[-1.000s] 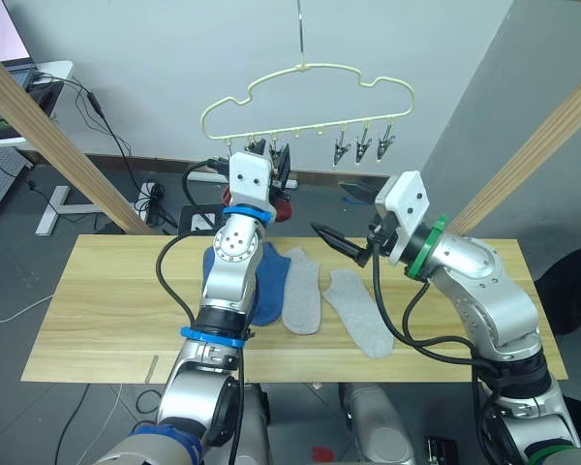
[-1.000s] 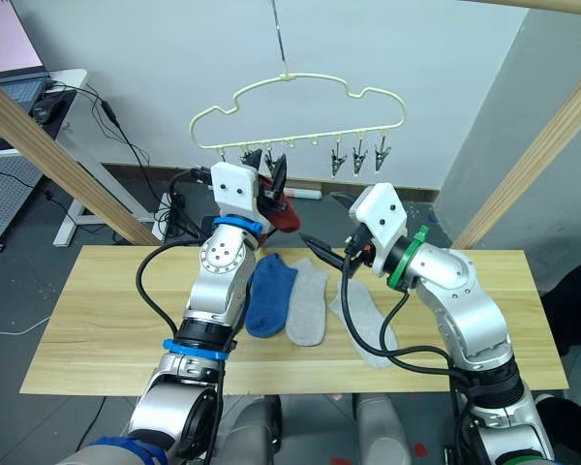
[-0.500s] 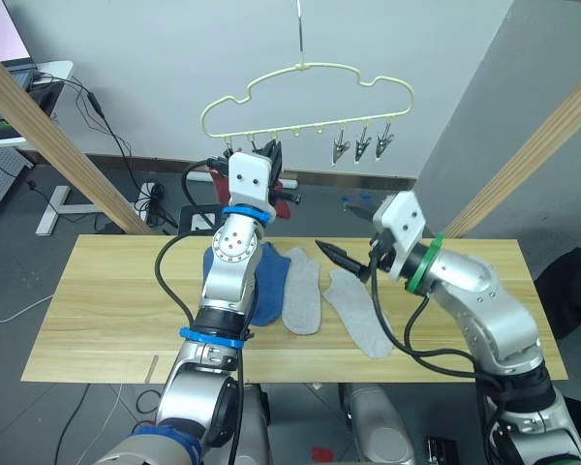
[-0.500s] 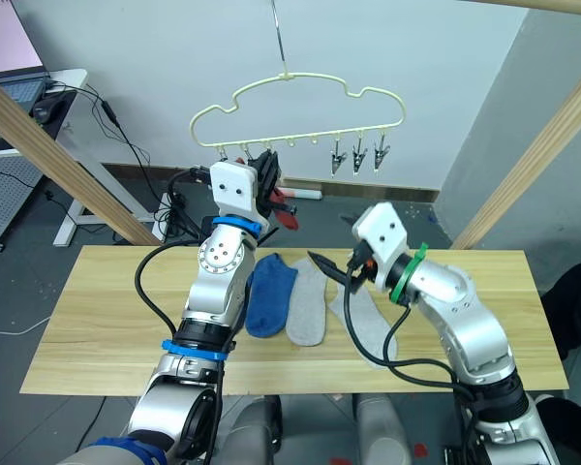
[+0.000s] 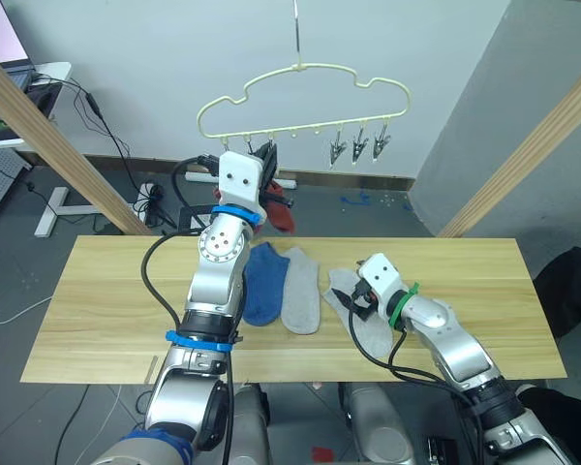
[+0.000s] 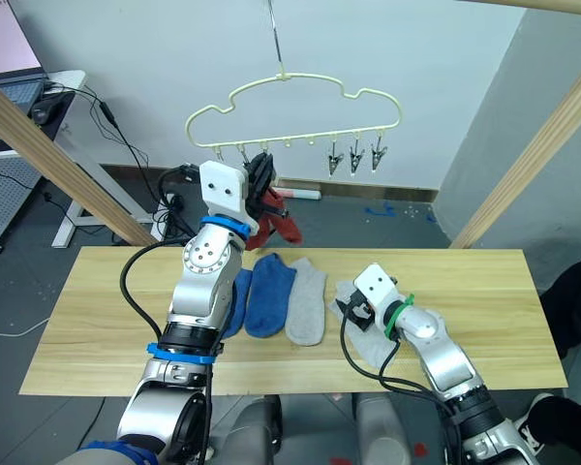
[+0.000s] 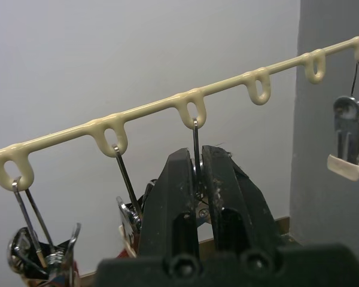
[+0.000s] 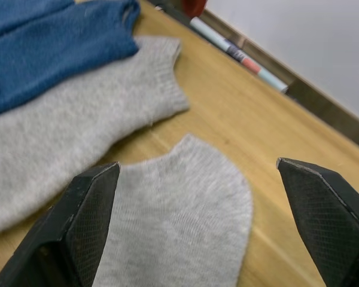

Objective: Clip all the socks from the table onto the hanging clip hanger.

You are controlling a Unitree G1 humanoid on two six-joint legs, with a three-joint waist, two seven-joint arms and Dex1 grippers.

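Spread wide, the right gripper (image 8: 194, 197) hovers low over a soft-knit grey sock (image 8: 179, 209) on the plank table (image 5: 107, 291); the left gripper (image 7: 195, 179) pinches narrowly at a wire clip (image 7: 194, 140) on the yellow hanger (image 5: 305, 97).

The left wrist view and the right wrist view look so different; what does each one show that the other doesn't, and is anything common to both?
The left wrist view shows the left hand, fingers closed around a silver clip's wire, under the clip hanger, with more clips dangling beside it.

The right wrist view shows the right hand, fingers spread wide, just above a light grey sock on the wooden table, beside a second grey sock and a blue sock.

Both look along a hand's own two black fingers; a bit of red shows at the edge of each.
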